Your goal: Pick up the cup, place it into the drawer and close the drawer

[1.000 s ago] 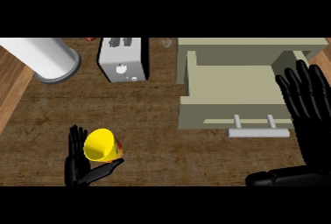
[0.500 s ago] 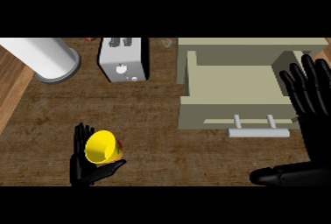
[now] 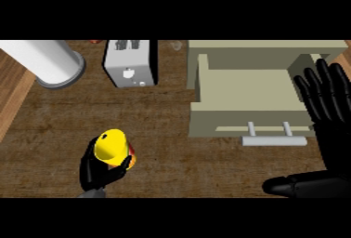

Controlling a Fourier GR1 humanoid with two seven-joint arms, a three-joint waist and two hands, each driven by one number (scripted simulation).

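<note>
The yellow cup is at the lower left of the head view, with my left hand curled round it from below. The beige drawer stands pulled open at the right, its inside bare, with a pale bar handle on its front. My right hand is open with straight fingers pointing up, over the drawer's right side.
A white toaster stands at the back centre. A large white cylinder lies at the back left. The brown wooden counter stretches between the cup and the drawer.
My left hand with the cup has moved a little to the right, toward the drawer. My right hand has stayed roughly in place.
</note>
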